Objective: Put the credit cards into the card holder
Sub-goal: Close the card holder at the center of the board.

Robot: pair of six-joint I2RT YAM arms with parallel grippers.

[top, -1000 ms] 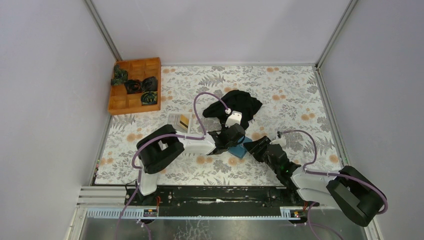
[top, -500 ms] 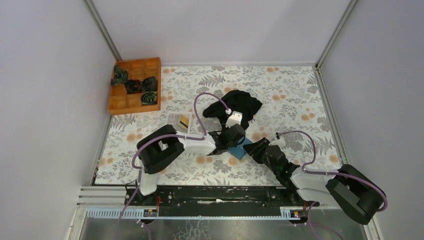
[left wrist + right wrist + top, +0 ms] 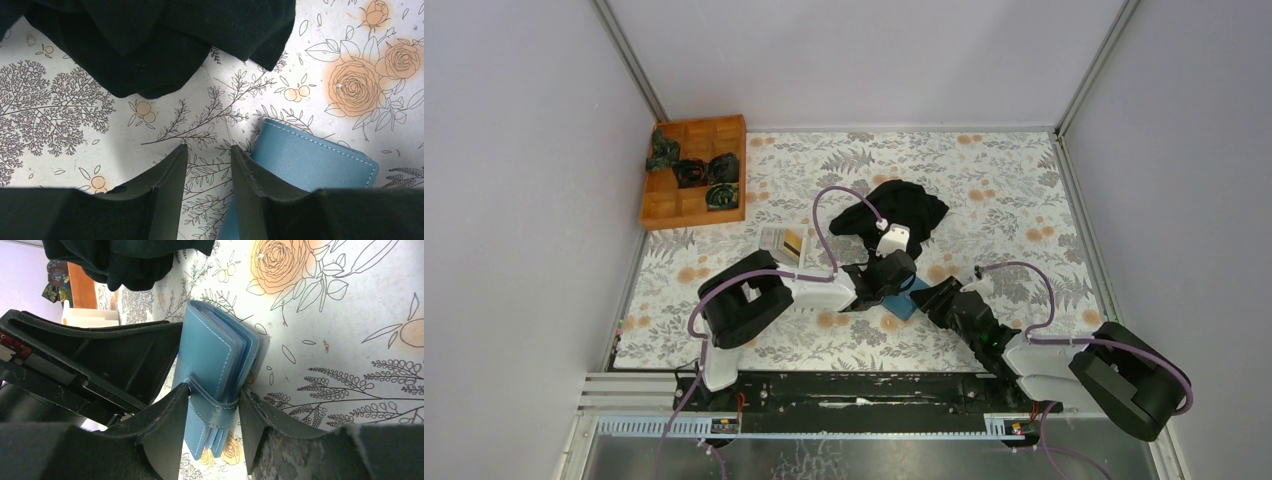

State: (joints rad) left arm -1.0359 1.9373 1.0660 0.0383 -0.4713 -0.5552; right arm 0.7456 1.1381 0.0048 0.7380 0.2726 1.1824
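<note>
Right wrist view: the right gripper (image 3: 215,392) has its jaws clamped on the strap end of the teal card holder (image 3: 215,360) resting on the worktop, the left gripper (image 3: 208,148) waits just beside it with jaws slightly apart and empty, and the credit cards (image 3: 791,243) seemingly lie in a white tray (image 3: 769,236) well apart from it, so loading looks hardly begun.

teal-blue card holder (image 3: 212,360), floral table (image 3: 1004,190)

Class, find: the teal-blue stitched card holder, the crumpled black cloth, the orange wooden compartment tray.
Teal-blue stitched card holder (image 3: 210,355), right wrist view, front face.
Crumpled black cloth (image 3: 150,40), left wrist view, middle folds.
Orange wooden compartment tray (image 3: 688,204), top view, bare compartment.
</note>
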